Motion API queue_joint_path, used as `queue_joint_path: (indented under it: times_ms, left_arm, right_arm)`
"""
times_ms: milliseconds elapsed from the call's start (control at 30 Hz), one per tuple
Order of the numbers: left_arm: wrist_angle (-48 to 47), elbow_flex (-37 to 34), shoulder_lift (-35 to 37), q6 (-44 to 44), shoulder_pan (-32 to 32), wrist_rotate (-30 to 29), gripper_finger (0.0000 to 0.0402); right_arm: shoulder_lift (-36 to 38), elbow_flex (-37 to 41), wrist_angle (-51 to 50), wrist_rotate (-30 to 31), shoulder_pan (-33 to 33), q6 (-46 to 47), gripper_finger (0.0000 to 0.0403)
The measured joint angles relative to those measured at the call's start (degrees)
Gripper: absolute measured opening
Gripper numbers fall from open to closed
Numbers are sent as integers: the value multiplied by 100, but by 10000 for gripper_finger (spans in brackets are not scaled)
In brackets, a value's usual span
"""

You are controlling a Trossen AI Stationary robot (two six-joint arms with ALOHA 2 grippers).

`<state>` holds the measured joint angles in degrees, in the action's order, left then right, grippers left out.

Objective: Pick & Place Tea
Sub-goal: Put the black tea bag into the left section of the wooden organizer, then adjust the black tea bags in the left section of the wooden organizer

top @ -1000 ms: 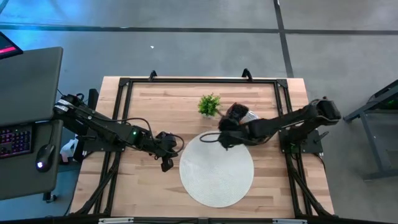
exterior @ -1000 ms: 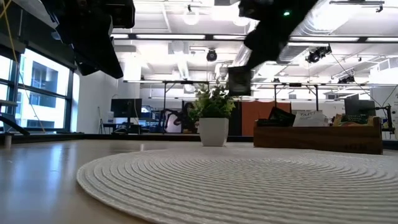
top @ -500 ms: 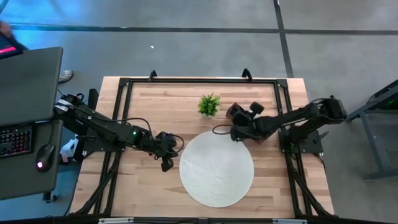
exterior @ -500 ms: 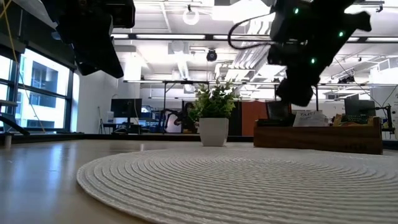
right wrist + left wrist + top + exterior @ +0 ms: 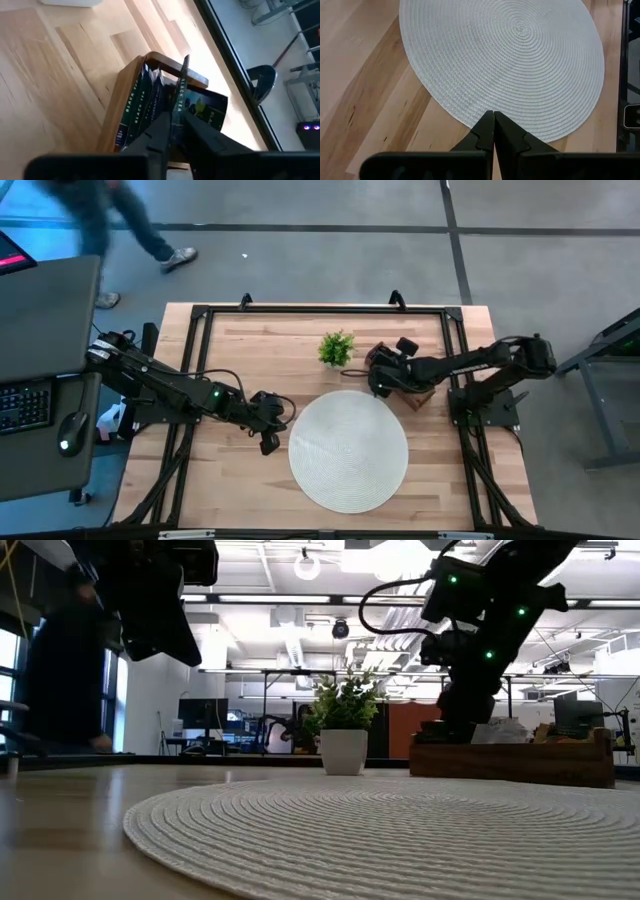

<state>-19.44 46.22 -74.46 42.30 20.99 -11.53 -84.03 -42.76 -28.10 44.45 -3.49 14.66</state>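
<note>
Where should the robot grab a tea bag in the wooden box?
Probably by its thin top edge, coming from above. The tea sachets stand upright, packed side by side in the wooden tray, so only their top edges are free to pinch.

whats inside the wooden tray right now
Black tea sachets stand on edge in the wooden tray. The right gripper is opening above them. Its fingers cover the rest of the tray.
</note>
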Motion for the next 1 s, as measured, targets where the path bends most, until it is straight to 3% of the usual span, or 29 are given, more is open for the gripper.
queue_joint_path:
  times_ms: [333, 567, 733, 933, 1000]
  left_arm:
    - [0, 0, 0, 2, 1, 47, 5]
    - [1, 0, 0, 2, 0, 44, 5]
    - [0, 0, 0, 2, 0, 42, 5]
    - [2, 0, 0, 4, 1, 39, 5]
    - [2, 0, 0, 16, 0, 39, 5]
  right_arm:
    - [15, -689, -546, -341, 17, -41, 151]
    - [13, -1139, -61, -1207, 223, -55, 180]
    - [-2, -735, 207, -1353, 174, 85, 144]
    - [-7, -299, 620, -1871, -197, 126, 29]
    - [-7, -138, 964, -2113, -344, -45, 8]
